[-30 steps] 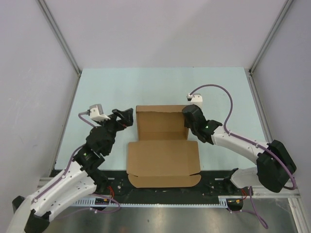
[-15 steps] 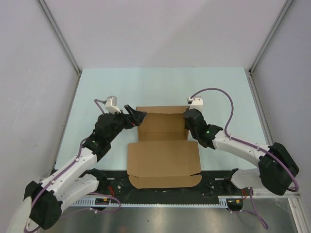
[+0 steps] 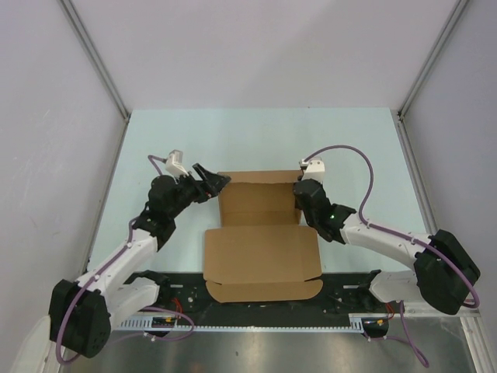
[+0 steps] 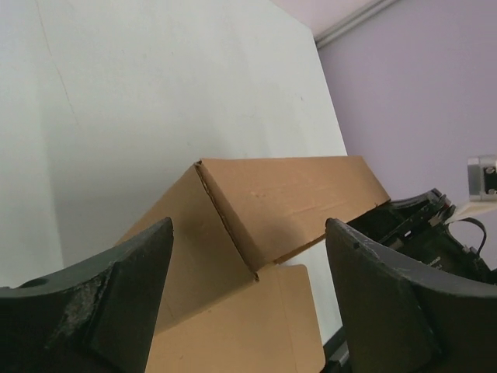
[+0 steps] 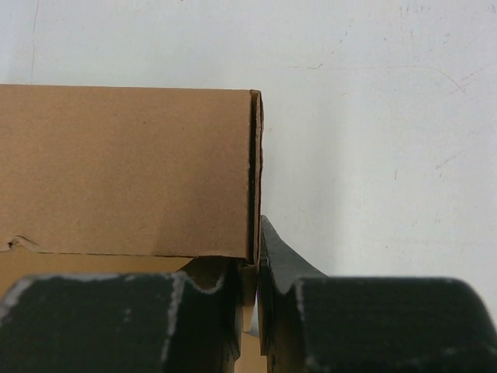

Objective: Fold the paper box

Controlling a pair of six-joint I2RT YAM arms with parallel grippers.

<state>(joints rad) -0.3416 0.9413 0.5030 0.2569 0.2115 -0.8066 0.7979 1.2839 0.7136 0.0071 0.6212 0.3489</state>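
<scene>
Pale green worktop [image 3: 256, 132] floors a cell with plain lavender walls [image 3: 233, 54]. The paper box [image 3: 260, 252] lies on it between the two arms, with its broad near panel flat and its far wall and short side walls raised.

At the box's far-left corner, the left end effector [image 3: 214, 180] stands with its jaws wide. In the left wrist view the upright corner sits in the gap between them and touches neither. On the box's right side wall, close to the far-right corner, the right end effector [image 3: 300, 193] is pinched narrow, with the cardboard edge caught between its jaws.

The step in hand looks like squaring up the far-left corner. To do it well, the left jaws should straddle the side wall just beside the crease. They should close gently so the board does not buckle. They should also work against the right-hand pinch, which steadies the box against sliding.
</scene>
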